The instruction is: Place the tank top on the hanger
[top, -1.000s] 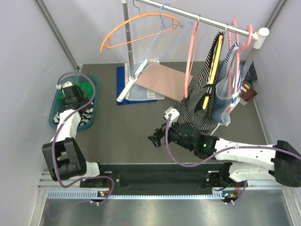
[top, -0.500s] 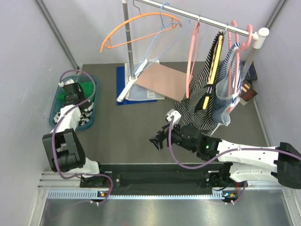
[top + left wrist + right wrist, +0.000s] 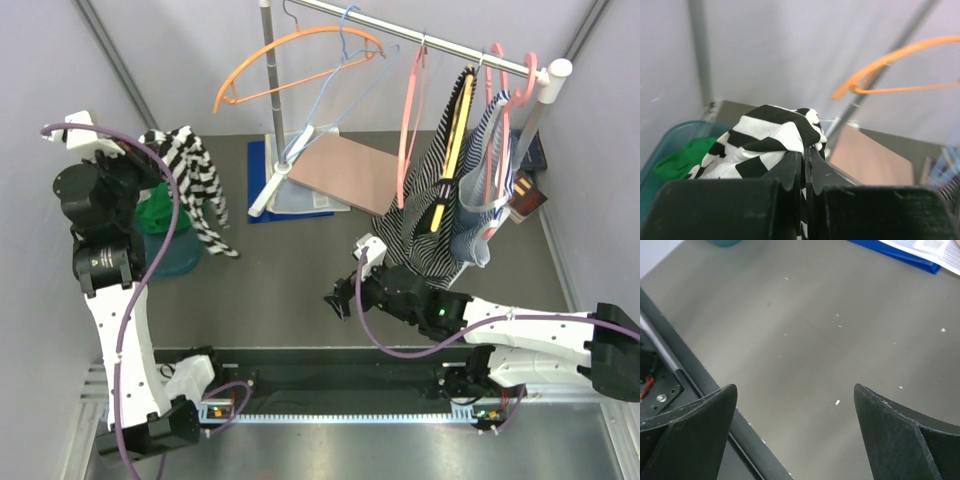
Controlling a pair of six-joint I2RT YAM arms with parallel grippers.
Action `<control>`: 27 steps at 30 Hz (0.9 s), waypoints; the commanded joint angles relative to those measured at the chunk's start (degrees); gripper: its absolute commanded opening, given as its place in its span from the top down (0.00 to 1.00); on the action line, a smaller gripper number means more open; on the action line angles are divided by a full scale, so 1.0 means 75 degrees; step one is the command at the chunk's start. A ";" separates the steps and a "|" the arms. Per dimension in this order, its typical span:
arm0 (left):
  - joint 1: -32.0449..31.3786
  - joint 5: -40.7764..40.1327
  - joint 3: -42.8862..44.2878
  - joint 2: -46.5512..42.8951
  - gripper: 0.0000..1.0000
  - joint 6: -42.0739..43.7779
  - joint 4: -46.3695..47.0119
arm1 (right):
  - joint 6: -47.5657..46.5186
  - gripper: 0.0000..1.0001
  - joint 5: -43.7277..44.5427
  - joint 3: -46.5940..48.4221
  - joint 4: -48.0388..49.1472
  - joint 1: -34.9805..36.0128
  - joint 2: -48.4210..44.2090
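The black-and-white striped tank top (image 3: 195, 175) hangs bunched in the air above the teal basket (image 3: 186, 257), its tail trailing down to the right. My left gripper (image 3: 150, 160) is raised high at the left and shut on the top's upper fold. In the left wrist view the closed left gripper (image 3: 807, 151) pinches the tank top (image 3: 772, 132). The salmon-pink hanger (image 3: 406, 135) hangs bare on the rail (image 3: 440, 48), far to the right. My right gripper (image 3: 335, 298) hovers low over the table's middle. It shows open and bare in the right wrist view (image 3: 795, 387).
An orange hanger (image 3: 300, 50) and a light-blue wire hanger (image 3: 352, 85) hang on the rail's left part. A dark narrow-striped garment hangs on a yellow hanger at the right. A green cloth (image 3: 155, 215) lies in the basket. A brown board (image 3: 345, 172) lies near the stand's foot.
My left gripper closed on the tank top in the basket, and the arm rose high, lifting the top clear. The right arm barely moved.
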 commanded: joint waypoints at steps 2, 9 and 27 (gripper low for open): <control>-0.0087 0.2860 0.0889 0.0096 1.00 0.0040 -0.0684 | 0.0073 0.00 0.0579 0.0380 -0.0305 -0.0069 -0.0169; -0.0204 0.4595 0.0917 -0.0149 1.00 -0.0640 -0.0556 | 0.0284 0.00 0.1002 0.0463 -0.0728 -0.0069 -0.0438; -0.3040 -0.0259 -0.3609 -0.0923 1.00 0.0155 -0.1622 | 0.0787 0.03 0.1177 0.1105 -0.0611 0.0375 0.1318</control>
